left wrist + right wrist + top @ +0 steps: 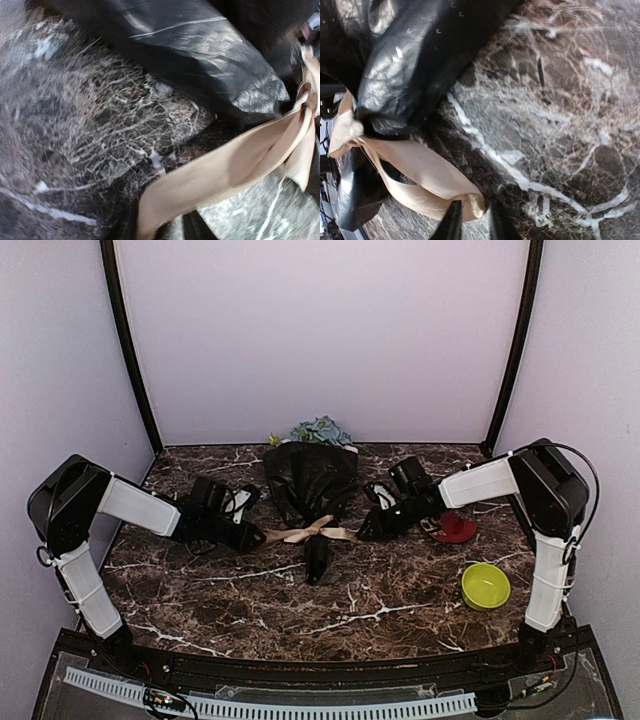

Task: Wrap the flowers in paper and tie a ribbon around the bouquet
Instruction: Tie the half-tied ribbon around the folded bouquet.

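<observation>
Ribbon point(420, 167): beige bow round bouquet point(312, 480) waist.
L pincer point(162, 230): my tips slightly spread, ribbon tail btwn them.
R pincer point(474, 225): my tips slightly spread, tail btwn them.

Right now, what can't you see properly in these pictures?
Flowers: top view, only blue and green tops show; the black paper hides the stems.
Left gripper: left wrist view, fingers cut off by the bottom edge, so whether it pinches the ribbon is unclear.
Red thing: top view, partly behind the right arm; too small to name.
Tabletop: left wrist view, blurred.
</observation>
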